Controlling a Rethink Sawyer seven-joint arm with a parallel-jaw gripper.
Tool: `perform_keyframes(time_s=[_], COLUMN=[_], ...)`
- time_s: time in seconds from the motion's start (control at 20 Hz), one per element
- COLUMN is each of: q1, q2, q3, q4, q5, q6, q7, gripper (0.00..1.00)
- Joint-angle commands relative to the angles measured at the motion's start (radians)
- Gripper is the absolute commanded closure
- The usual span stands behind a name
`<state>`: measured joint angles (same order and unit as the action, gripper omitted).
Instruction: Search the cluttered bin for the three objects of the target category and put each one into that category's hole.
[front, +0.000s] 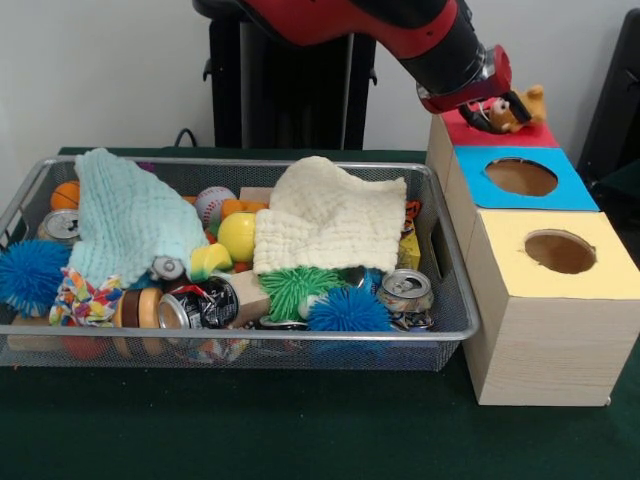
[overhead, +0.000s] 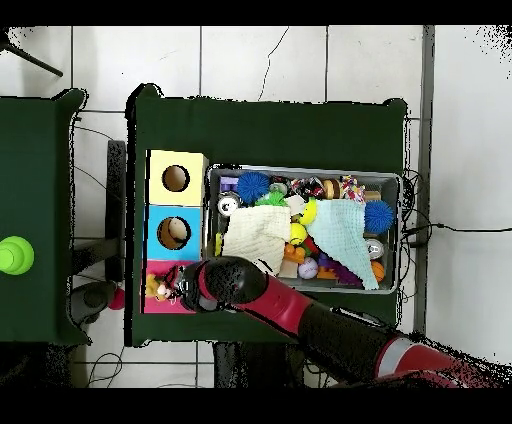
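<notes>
My gripper (front: 492, 110) hangs over the red top (front: 548, 136) of the far wooden box. It is shut on an orange plush toy with black marks (front: 520, 108), which sits just above the red face. The red box's hole is hidden behind the gripper and the toy. In the overhead view the toy (overhead: 157, 288) lies over the red top (overhead: 160, 304), at the tip of my gripper (overhead: 176, 287). The wire mesh bin (front: 250, 336) stands beside the boxes, full of clutter. No other plush animal shows clearly in it.
A blue-topped box (front: 520, 178) and a yellow-topped box (front: 560, 252) stand in a row with the red one. In the bin lie a mint cloth (front: 125, 220), a cream cloth (front: 330, 220), blue (front: 30, 275) and green (front: 298, 285) spiky balls, a yellow ball (front: 237, 237) and cans (front: 405, 290).
</notes>
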<state>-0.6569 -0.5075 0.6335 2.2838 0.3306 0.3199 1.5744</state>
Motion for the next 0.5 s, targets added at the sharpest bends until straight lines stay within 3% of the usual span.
perform_keyframes(time_s=[0.05,0.5], q1=[0.042,0.045], q2=[-0.072,-0.114], q3=[-0.135,-0.170], q4=[-0.123,-0.176], q5=[-0.051,-0.119], q6=[0.121,0.213], q7=[0.102,0.064], gripper=[0.00,0.00])
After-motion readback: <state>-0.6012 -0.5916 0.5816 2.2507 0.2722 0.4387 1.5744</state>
